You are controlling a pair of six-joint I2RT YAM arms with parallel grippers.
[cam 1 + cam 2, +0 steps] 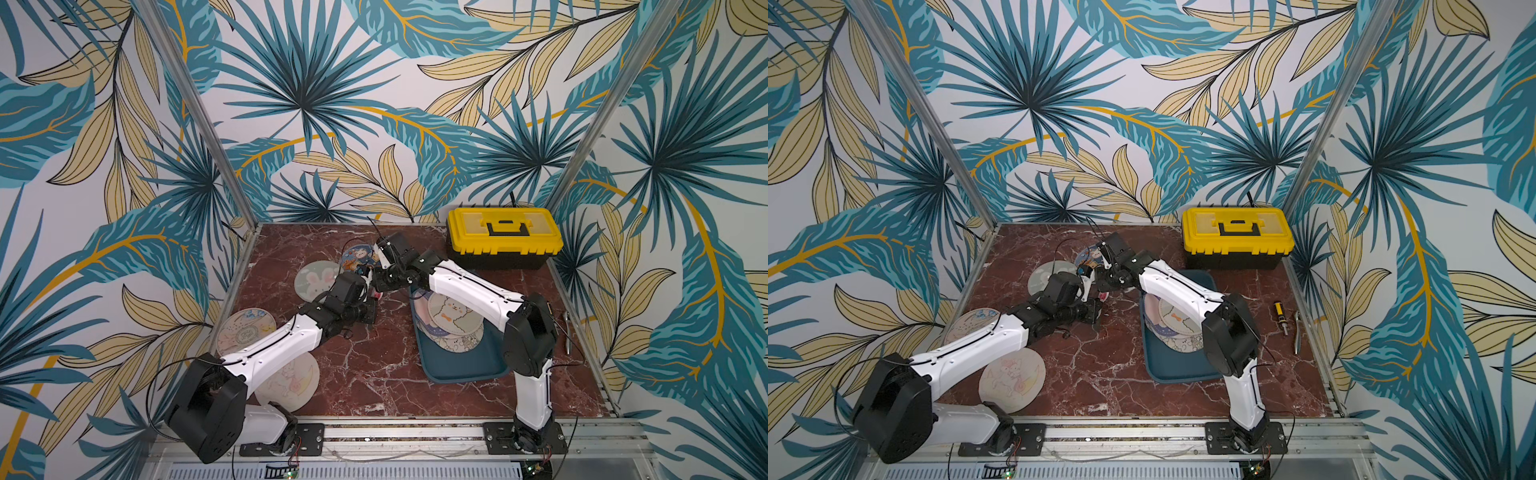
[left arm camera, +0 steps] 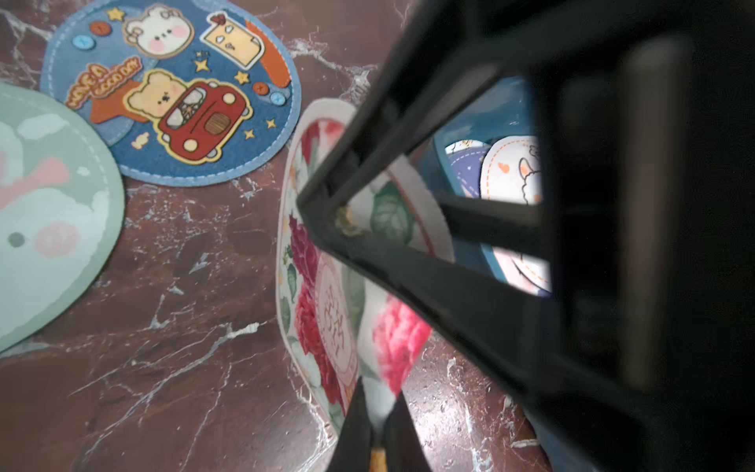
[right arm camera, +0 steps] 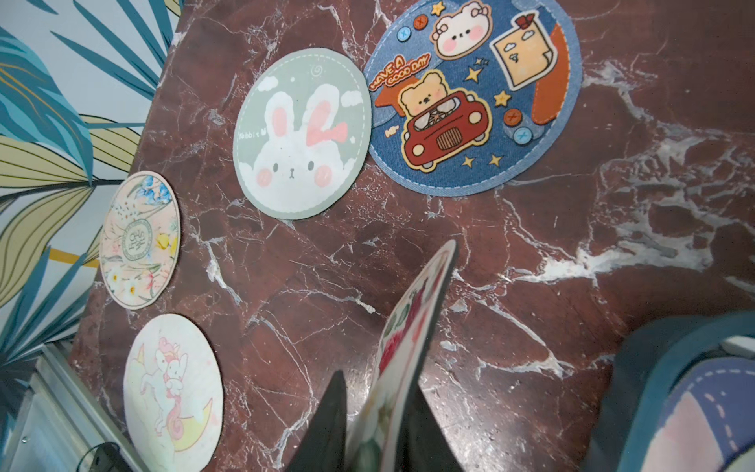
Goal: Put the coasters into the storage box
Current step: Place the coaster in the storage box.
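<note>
My right claw [image 3: 374,388] is closing on, and left claw [image 2: 378,392] pinches, the floral coaster [image 3: 421,302], on edge near the box [image 3: 637,359]: seemingly light, thin, bendy; hold well inside rim.

Top views: high, far, looking down over the whole table [image 1: 365,374]. Wrist views: close, downward, sharing the blue coaster [image 2: 171,94] [image 3: 474,98], left perhaps half-blocked.

A denim-blue coaster [image 3: 474,98] bears a red car — a mint-green coaster [image 3: 302,133], a white rabbit.
</note>
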